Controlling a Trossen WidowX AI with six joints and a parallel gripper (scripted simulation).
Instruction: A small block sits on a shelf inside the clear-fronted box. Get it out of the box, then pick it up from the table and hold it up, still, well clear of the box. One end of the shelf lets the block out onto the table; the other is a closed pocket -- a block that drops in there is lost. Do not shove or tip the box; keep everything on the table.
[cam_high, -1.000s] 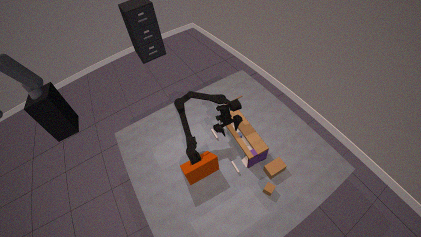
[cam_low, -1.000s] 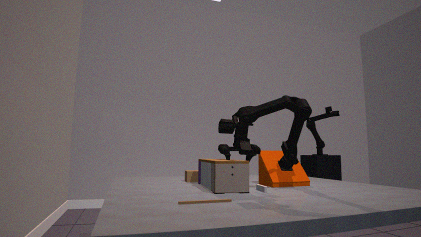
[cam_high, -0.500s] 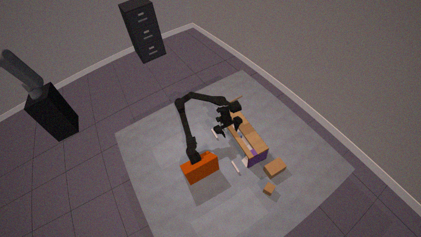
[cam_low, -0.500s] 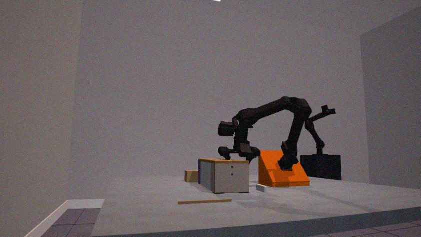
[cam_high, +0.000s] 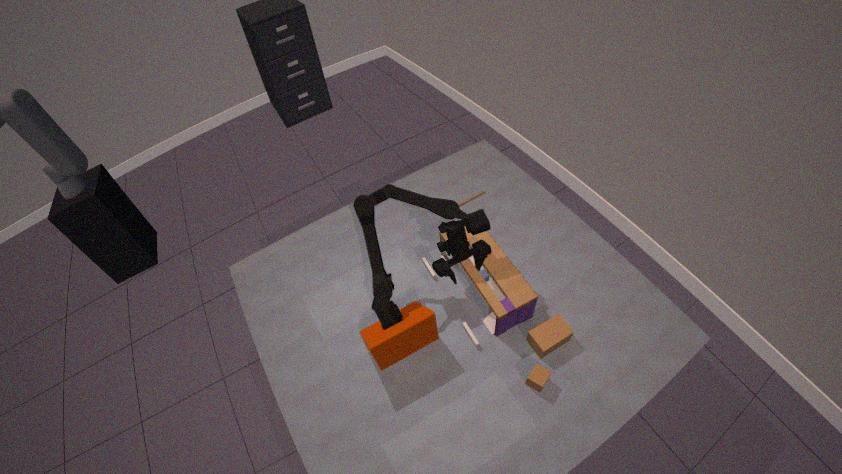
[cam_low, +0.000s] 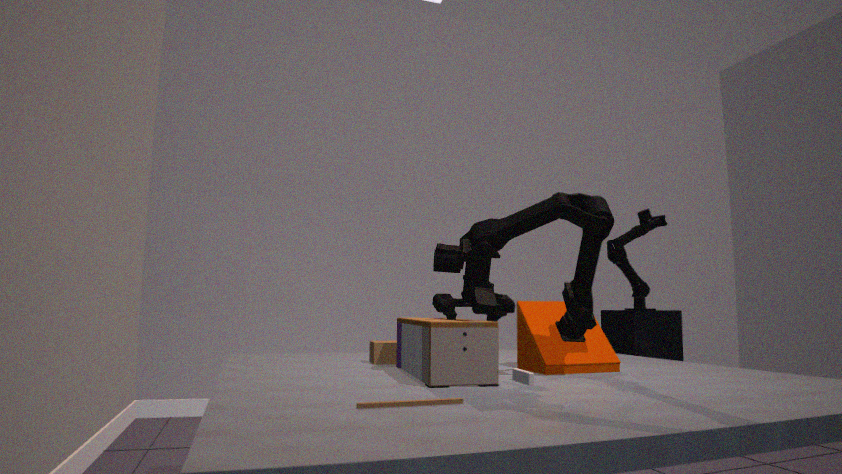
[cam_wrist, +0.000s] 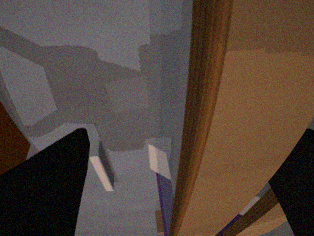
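Observation:
The box (cam_high: 500, 282) is long, with a tan top and a purple end nearest the orange base. In the exterior view its pale end (cam_low: 447, 350) faces the camera. A small bluish block (cam_high: 484, 274) shows on the shelf inside, near the box's middle. My gripper (cam_high: 462, 262) is open and empty and points down at the box's far end. Its fingertips (cam_low: 471, 306) are below the box top. In the wrist view the fingers straddle the top's long front edge (cam_wrist: 200, 127): one is over the table, the other down in the slot behind the top's front strip. The block is hidden there.
My arm stands on an orange wedge base (cam_high: 400, 332). Two white sticks (cam_high: 428, 267) (cam_high: 470, 332) lie in front of the box. Two tan blocks (cam_high: 549, 334) (cam_high: 537, 376) lie past its purple end. A thin wooden stick (cam_low: 409, 403) lies beyond the far end.

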